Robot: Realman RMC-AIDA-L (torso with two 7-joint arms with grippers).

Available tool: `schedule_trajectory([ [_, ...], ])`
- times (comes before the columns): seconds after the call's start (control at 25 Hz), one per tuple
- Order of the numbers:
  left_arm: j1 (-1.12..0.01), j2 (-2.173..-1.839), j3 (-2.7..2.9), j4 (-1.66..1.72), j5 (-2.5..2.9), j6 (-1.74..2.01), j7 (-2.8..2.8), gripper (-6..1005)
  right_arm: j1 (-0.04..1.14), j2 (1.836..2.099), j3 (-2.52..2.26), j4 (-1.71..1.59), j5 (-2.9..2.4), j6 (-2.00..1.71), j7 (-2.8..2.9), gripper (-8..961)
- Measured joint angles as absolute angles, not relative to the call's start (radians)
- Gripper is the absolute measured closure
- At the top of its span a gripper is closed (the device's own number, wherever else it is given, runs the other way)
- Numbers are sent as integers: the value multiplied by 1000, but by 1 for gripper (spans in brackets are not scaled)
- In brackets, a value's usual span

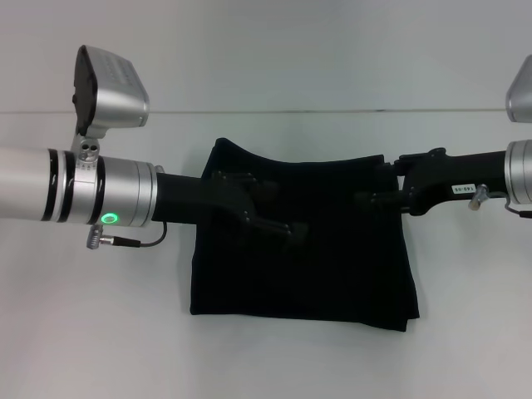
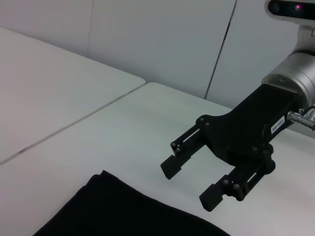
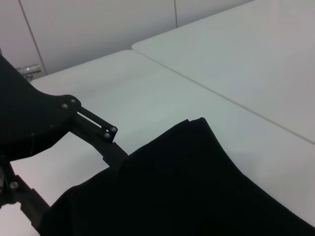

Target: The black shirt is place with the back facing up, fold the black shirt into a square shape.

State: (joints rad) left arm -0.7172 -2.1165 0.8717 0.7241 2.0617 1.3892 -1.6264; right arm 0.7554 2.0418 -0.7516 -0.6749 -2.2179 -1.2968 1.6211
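A plain white tabletop [image 1: 91, 332] runs back to a pale wall, with a thin seam crossing it at twelve o'clock. The left gripper [image 1: 293, 233], rigid and black, hangs over the middle of the cloth at about ten o'clock from the fabric's centre; its fingers blend into the dark material in the head view and show only in part in the right wrist view, but they are parted. Behind them the black wrist joins a silver arm cylinder [image 1: 125, 195] with a lit green ring, reaching in from nine o'clock. The right gripper [image 2: 197, 184] has its two black fingers [image 2: 172, 164] clearly spread apart with nothing between them, poised above the cloth's right edge; in the head view it sits at two o'clock of the fabric, its arm entering from three o'clock. The black shirt [image 1: 307, 274], a large soft black fabric garment, lies folded into a rough rectangle at the centre of the table, plain side showing, its far edge slightly raised at eleven o'clock.
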Motion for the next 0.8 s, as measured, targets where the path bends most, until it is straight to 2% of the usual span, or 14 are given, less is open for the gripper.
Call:
schedule_trajectory([
  [0.8, -707, -2113, 865, 722, 2068, 1339, -1644, 50, 766, 2042, -751, -675, -2212, -1309, 1709, 240],
])
